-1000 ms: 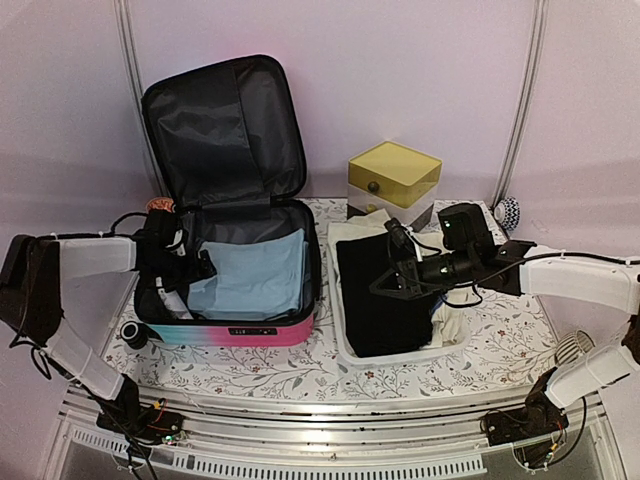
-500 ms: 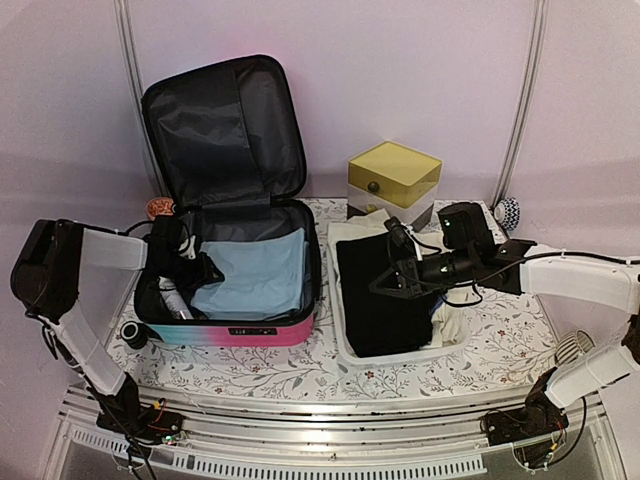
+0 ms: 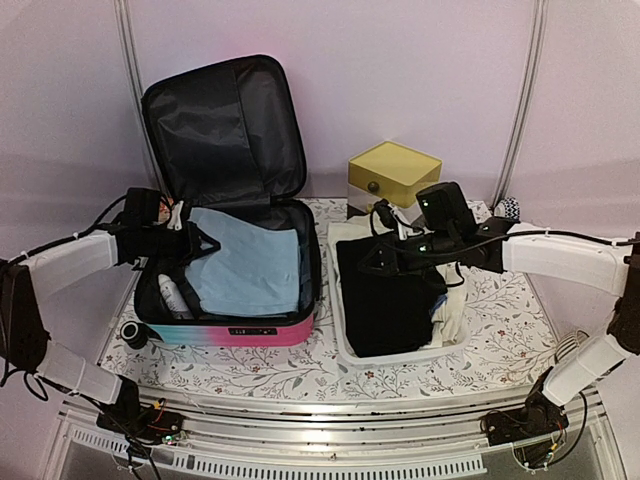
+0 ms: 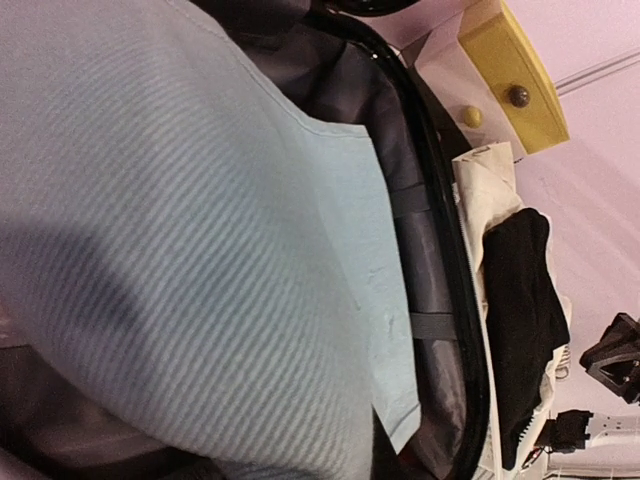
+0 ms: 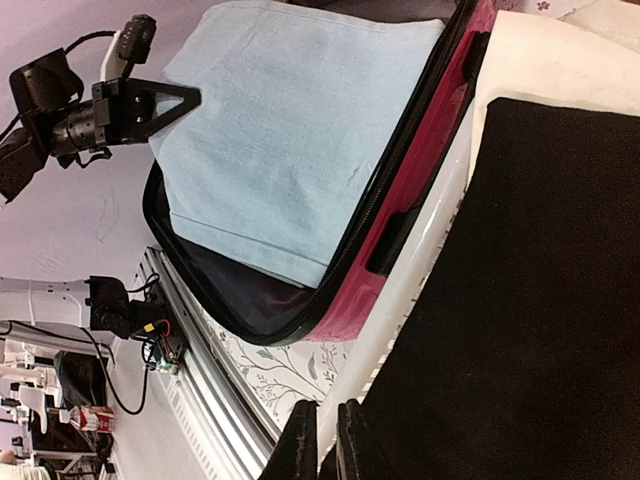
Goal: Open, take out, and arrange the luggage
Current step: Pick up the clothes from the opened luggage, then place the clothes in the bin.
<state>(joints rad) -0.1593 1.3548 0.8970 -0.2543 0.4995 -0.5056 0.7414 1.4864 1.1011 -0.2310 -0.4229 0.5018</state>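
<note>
Left of centre in the overhead view, the luggage (image 3: 225,135) lies open on the floral table (image 3: 300,380), its lid standing upright. Just beside it on the right sits a white basket (image 3: 337,310) holding a black garment (image 3: 385,300), which the right gripper (image 3: 382,258) hovers above with its jaws nearly together. Inside the luggage, a light blue folded cloth (image 3: 250,270) has its left edge raised, clamped in the left gripper (image 3: 205,243). Behind the basket stands a yellow-topped drawer box (image 3: 393,172).
</note>
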